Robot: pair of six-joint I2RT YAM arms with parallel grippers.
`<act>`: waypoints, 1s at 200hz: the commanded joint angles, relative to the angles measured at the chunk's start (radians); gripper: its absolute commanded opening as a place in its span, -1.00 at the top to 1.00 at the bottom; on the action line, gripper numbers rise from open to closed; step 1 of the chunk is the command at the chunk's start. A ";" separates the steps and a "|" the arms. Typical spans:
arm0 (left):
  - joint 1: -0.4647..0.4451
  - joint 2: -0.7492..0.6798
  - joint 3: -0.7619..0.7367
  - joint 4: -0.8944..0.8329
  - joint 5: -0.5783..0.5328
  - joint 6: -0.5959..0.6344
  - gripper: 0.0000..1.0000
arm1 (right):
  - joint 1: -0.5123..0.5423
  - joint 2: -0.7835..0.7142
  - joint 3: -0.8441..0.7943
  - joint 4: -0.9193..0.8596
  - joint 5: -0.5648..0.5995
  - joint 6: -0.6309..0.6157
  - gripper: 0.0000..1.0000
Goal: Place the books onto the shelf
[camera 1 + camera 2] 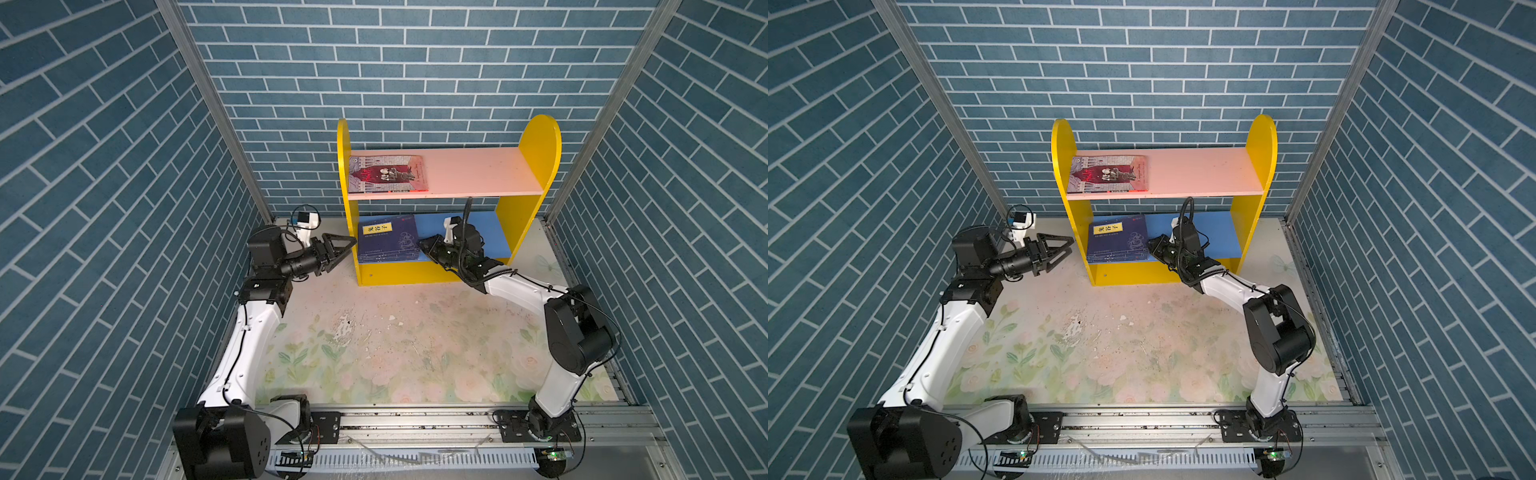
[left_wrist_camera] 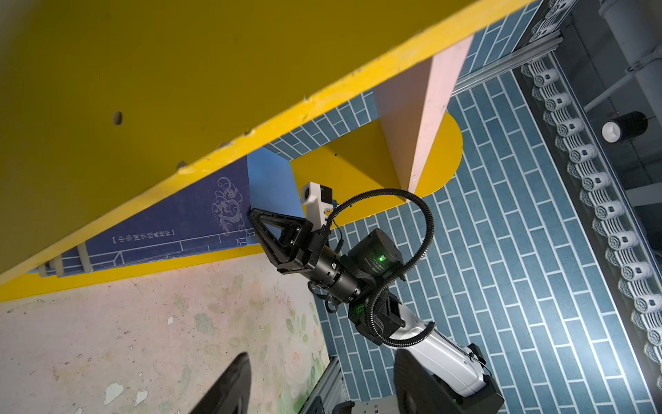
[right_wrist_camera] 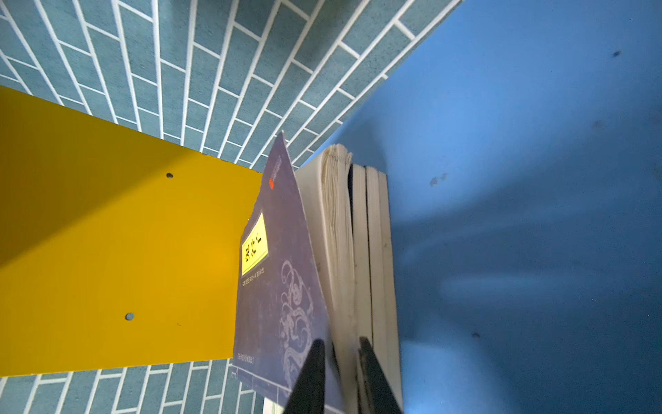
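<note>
left gripper (image 1: 343,251) jaws apart, empty, just left of shelf (image 1: 536,166) | right gripper (image 3: 340,344) clamped on right edge of top navy book (image 1: 388,239), cover curling up; grip hard to make out in both top views | navy stack (image 3: 376,251) flat on blue lower board (image 1: 436,226), left end, count unclear | grey-and-red book (image 1: 388,174) flat on pink upper board (image 1: 473,170), left end

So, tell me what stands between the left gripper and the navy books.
The shelf's yellow side panel, seen in both top views: left gripper outside it, navy books inside on the blue board.
</note>
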 commanded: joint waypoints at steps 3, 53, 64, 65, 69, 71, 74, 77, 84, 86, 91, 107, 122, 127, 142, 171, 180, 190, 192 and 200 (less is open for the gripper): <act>0.008 0.002 -0.007 0.033 0.018 -0.004 -0.31 | 0.011 -0.039 -0.016 0.038 -0.019 0.018 0.65; 0.013 0.008 -0.006 0.054 0.019 -0.020 -0.31 | 0.022 -0.063 -0.046 0.043 -0.010 0.020 0.65; 0.014 0.007 -0.008 0.064 0.021 -0.027 -0.31 | 0.024 -0.066 -0.048 0.044 -0.009 0.019 0.65; 0.014 0.007 -0.008 0.064 0.021 -0.027 -0.31 | 0.024 -0.066 -0.049 0.044 -0.009 0.019 0.65; 0.014 0.008 -0.008 0.067 0.021 -0.029 -0.30 | 0.024 -0.066 -0.048 0.043 -0.010 0.019 0.65; 0.015 0.007 -0.007 0.067 0.021 -0.030 -0.31 | 0.024 -0.065 -0.049 0.044 -0.010 0.019 0.66; 0.016 0.007 -0.008 0.068 0.021 -0.031 -0.31 | 0.023 -0.065 -0.049 0.047 -0.011 0.019 0.67; 0.016 0.008 -0.007 0.069 0.021 -0.031 -0.31 | 0.025 -0.064 -0.049 0.049 -0.011 0.019 0.68; 0.016 0.008 -0.007 0.069 0.021 -0.032 -0.31 | 0.025 -0.063 -0.048 0.052 -0.013 0.019 0.69; 0.016 0.008 -0.008 0.069 0.021 -0.033 -0.31 | 0.027 -0.063 -0.048 0.052 -0.013 0.020 0.69; 0.016 0.007 -0.008 0.069 0.022 -0.032 -0.31 | 0.027 -0.061 -0.047 0.050 -0.013 0.020 0.69; 0.018 0.006 -0.010 0.068 0.022 -0.032 -0.31 | 0.027 -0.055 -0.040 0.040 -0.007 0.020 0.63; 0.020 0.005 -0.011 0.069 0.022 -0.032 -0.31 | 0.027 -0.058 -0.040 0.033 0.002 0.017 0.59; 0.021 0.005 -0.011 0.069 0.021 -0.033 -0.31 | 0.027 -0.060 -0.040 0.027 0.009 0.014 0.56; 0.025 0.003 -0.011 0.071 0.020 -0.026 -0.31 | 0.027 -0.072 -0.042 0.005 0.031 -0.007 0.47; 0.039 0.000 0.013 -0.018 -0.018 0.056 -0.44 | 0.025 -0.128 -0.063 -0.023 0.103 -0.061 0.29; 0.045 -0.001 0.041 -0.113 -0.053 0.142 -0.59 | 0.024 -0.151 -0.071 -0.037 0.123 -0.081 0.25; 0.054 -0.002 0.078 -0.217 -0.100 0.235 -0.71 | 0.022 -0.175 -0.074 -0.067 0.139 -0.101 0.21; 0.056 -0.003 0.084 -0.235 -0.110 0.252 -0.74 | 0.022 -0.180 -0.074 -0.073 0.142 -0.106 0.20; 0.065 -0.005 0.105 -0.297 -0.150 0.311 -0.82 | 0.020 -0.201 -0.082 -0.095 0.152 -0.121 0.18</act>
